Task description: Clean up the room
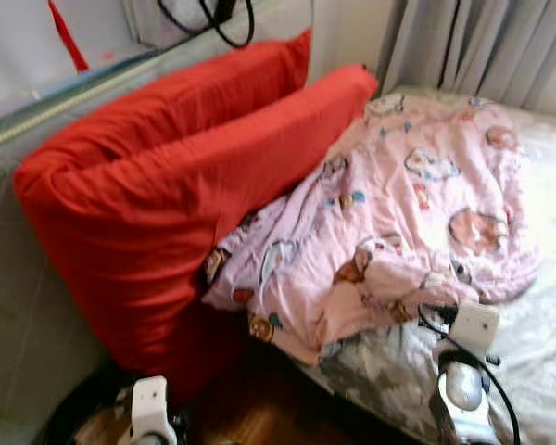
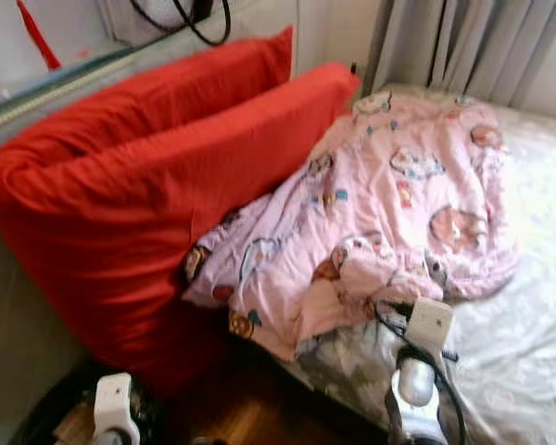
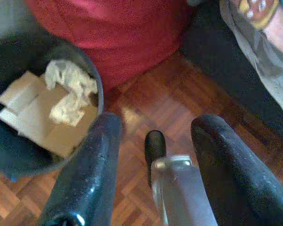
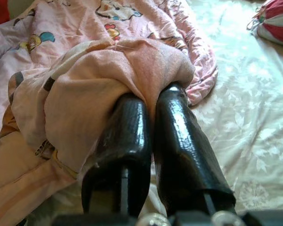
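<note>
On my far left, low down, I see a dark round bin [image 3: 47, 103] on the brown wood floor [image 3: 179, 99]; it has flat brown cardboard [image 3: 42, 127] and crumpled white paper [image 3: 70, 87] inside. My left gripper [image 3: 153, 141] hangs over the floor just beside that bin, with its two black fingers wide apart, and it holds nothing (a shiny silver bit of the robot shows between them). Next comes one big red cushion [image 1: 167, 195], folded over on itself, puffy and bright, standing on edge and leaning against the wall at the head of the bed. To the right of it lies the pink blanket [image 1: 398, 213]. It is soft pink with little cartoon pictures in brown, blue and white all over it, and it is all bunched up and wrinkly in a heap, touching the cushion and spread over the pale flowery bed sheet [image 4: 245, 122]. One corner hangs off the near edge of the bed. My right gripper [image 4: 151, 101] is at that near edge of the heap, with its two black fingers pinched close together on a fold of the blanket, which drapes over the fingertips. Behind the bed hang grey curtains [image 1: 482, 46]. Far off on the sheet lies a red and white striped thing [image 4: 276, 23], but I cannot tell what it is.
</note>
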### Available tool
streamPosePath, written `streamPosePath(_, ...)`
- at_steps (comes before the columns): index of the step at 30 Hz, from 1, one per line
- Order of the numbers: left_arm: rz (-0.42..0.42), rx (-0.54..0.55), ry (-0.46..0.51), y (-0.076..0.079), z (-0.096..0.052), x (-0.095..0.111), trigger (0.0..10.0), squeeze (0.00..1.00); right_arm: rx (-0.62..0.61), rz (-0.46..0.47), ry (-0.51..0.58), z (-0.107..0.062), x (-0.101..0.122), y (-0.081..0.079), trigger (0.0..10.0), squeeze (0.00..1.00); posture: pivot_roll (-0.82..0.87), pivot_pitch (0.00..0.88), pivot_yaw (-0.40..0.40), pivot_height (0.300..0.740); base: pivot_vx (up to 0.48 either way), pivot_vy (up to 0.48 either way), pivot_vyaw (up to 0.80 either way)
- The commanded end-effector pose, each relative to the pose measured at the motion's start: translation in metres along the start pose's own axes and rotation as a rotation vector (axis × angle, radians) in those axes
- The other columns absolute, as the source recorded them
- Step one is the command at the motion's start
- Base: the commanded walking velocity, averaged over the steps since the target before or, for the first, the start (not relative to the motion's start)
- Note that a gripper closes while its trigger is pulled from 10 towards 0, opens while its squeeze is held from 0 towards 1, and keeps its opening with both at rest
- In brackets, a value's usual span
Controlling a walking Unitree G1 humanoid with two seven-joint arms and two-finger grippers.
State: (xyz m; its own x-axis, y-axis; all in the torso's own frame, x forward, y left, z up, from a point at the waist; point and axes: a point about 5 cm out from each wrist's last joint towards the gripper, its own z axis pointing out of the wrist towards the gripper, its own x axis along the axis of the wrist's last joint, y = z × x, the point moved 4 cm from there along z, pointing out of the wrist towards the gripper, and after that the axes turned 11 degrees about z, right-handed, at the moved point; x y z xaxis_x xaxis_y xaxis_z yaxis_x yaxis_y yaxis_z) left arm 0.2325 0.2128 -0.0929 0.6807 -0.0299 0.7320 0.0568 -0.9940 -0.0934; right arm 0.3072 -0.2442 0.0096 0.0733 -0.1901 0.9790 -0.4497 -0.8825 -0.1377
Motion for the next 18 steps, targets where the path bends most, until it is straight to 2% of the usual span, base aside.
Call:
streamPosePath(1,0.015,0.002,-0.030,-0.002,-0.002,-0.008,10.0,0.00,-0.002,0.003,0.013,0.000,0.002,0.000,10.0,0.00,0.12,0.067,0.013,0.740,-0.262,0.000,0.00)
streamPosePath(10,0.017,0.003,-0.036,-0.003,-0.002,-0.010,10.0,0.00,-0.031,-0.004,0.023,0.001,0.004,0.007,10.0,0.00,0.12,0.067,0.014,0.740,-0.259,0.000,0.00)
streamPosePath(13,0.019,0.001,-0.039,-0.003,-0.003,-0.011,10.0,0.00,-0.056,-0.008,0.044,0.003,0.009,0.013,10.0,0.00,0.11,0.064,0.015,0.740,-0.261,0.000,0.00)
streamPosePath(18,0.021,0.000,-0.041,-0.003,-0.003,-0.011,10.0,0.00,-0.053,-0.010,0.074,0.005,0.016,0.013,10.0,0.00,0.11,0.057,0.016,0.740,-0.259,0.000,0.00)
